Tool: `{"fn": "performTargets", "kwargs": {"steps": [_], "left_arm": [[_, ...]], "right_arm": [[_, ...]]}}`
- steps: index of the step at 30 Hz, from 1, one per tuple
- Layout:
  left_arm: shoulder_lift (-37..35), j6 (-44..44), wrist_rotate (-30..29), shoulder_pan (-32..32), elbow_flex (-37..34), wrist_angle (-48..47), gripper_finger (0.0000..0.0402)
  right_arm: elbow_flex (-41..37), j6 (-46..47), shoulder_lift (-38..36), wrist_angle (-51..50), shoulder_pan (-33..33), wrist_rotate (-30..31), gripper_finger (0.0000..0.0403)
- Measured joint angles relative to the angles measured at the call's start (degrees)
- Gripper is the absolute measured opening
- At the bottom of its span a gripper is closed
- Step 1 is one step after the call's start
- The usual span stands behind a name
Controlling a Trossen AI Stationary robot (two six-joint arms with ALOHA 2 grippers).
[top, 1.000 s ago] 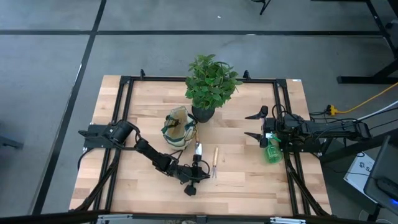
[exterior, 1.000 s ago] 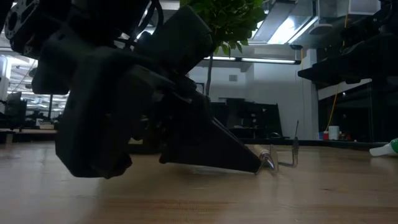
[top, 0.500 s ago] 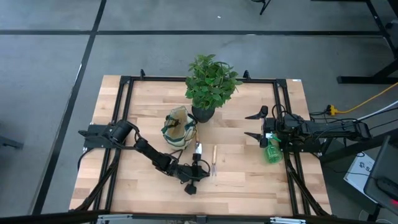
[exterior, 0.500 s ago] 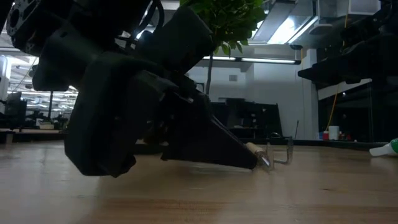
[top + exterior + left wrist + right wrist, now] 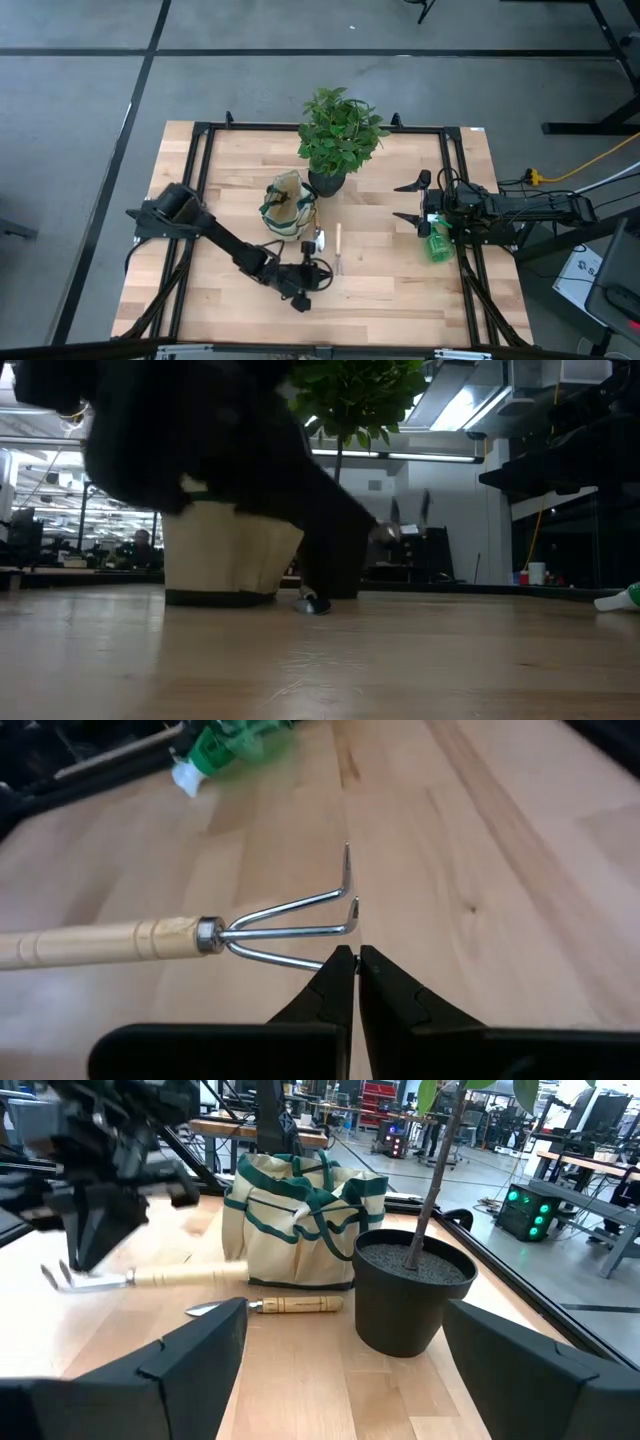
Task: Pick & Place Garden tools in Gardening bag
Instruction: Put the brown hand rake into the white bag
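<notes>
Left gripper [image 5: 356,958] fingers clamp the hand fork [image 5: 180,933]; right gripper [image 5: 413,201] fingers apart

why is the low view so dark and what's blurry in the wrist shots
Low view: the left arm is a backlit silhouette against bright ceiling lights, near and blurred. Left wrist view: the hand fork is sharp; the spray bottle is soft. Right wrist view: the left gripper blurs; the gardening bag is clear.

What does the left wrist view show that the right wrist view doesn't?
Only the left wrist view shows the green spray bottle and the left gripper shut on one prong of the hand fork. Only the right wrist view shows the gardening bag, the trowel and the black plant pot. Both show the hand fork and the table.
</notes>
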Motion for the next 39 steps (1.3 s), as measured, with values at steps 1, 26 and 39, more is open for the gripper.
{"fn": "performTargets", "kwargs": {"steps": [1, 26, 39], "left_arm": [[-1.1, 0.0, -0.4, -0.4, 0.0, -1.0, 0.0004], [-21.4, 6.0, -17.9, -10.5, 0.0, -18.1, 0.0004], [-31.0, 3.5, -20.3, -9.8, -5.2, -27.2, 0.0004]], "right_arm": [[0.0, 0.0, 0.0, 0.0, 0.0, 0.0, 0.0341], [0.0, 0.0, 0.0, 0.0, 0.0, 0.0, 0.0341], [0.0, 0.0, 0.0, 0.0, 0.0, 0.0, 0.0341]]}}
